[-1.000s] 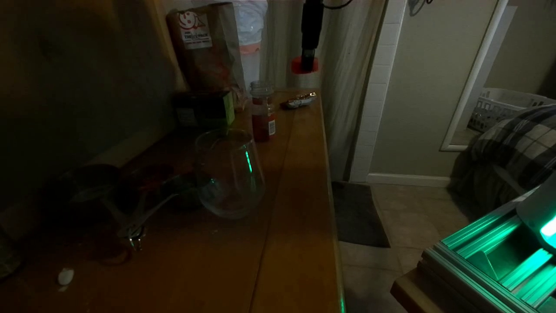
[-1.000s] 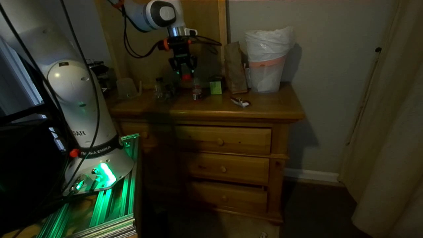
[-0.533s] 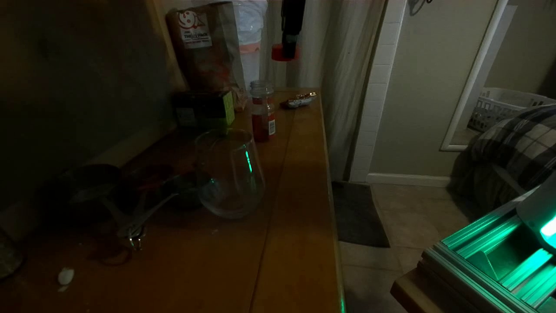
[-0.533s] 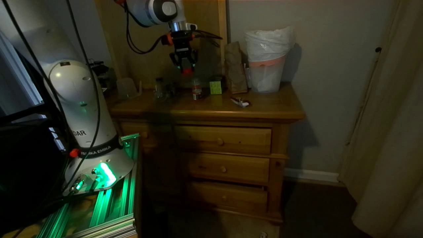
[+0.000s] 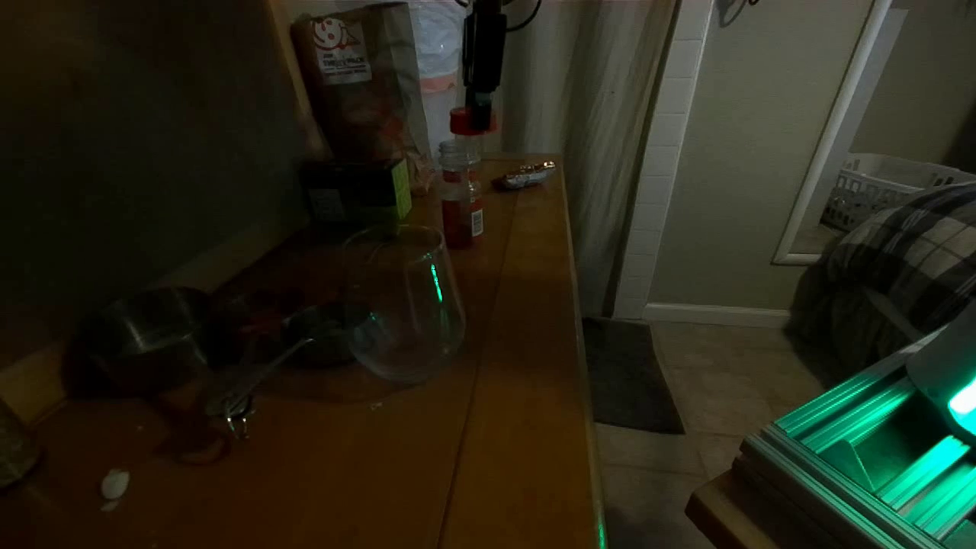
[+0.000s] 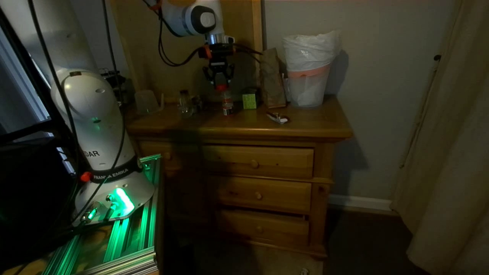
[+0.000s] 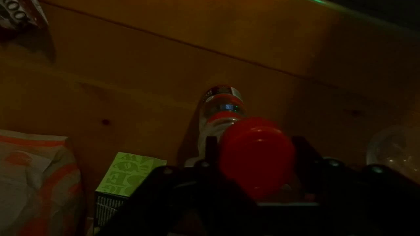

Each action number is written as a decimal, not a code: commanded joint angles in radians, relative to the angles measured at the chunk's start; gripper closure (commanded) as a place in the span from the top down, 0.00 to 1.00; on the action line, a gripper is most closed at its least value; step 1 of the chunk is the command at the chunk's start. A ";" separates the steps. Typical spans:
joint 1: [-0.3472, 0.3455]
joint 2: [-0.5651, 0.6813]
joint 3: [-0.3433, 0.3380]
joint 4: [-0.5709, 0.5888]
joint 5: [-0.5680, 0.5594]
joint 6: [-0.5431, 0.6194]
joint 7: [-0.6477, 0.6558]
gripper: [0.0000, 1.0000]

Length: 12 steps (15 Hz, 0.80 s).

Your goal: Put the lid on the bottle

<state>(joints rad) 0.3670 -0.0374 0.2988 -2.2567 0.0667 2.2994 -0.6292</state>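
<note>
We have the red lid pinched by its sides, the gripper closed on it, and that hold should leave the underside free to meet the neck. Below, the bottle stands upright and uncapped on the dresser, ideal for a drop from above! But look, both exterior views put our lid slightly off to one side, so we probably need a nudge across before lowering. Touching the rim? Not yet.

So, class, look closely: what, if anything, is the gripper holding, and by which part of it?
The gripper holds the red lid, pinched at opposite sides of its round rim.
</note>
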 commanded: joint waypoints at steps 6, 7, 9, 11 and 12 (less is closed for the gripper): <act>-0.014 0.070 0.015 0.082 -0.004 -0.005 -0.039 0.33; -0.015 0.075 0.016 0.083 -0.003 -0.006 -0.041 0.33; -0.017 0.085 0.016 0.088 -0.015 -0.012 -0.035 0.33; -0.019 0.094 0.017 0.093 -0.012 -0.012 -0.038 0.33; -0.020 0.097 0.018 0.094 -0.011 -0.014 -0.039 0.33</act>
<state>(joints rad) 0.3620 0.0330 0.3038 -2.1929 0.0655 2.2995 -0.6535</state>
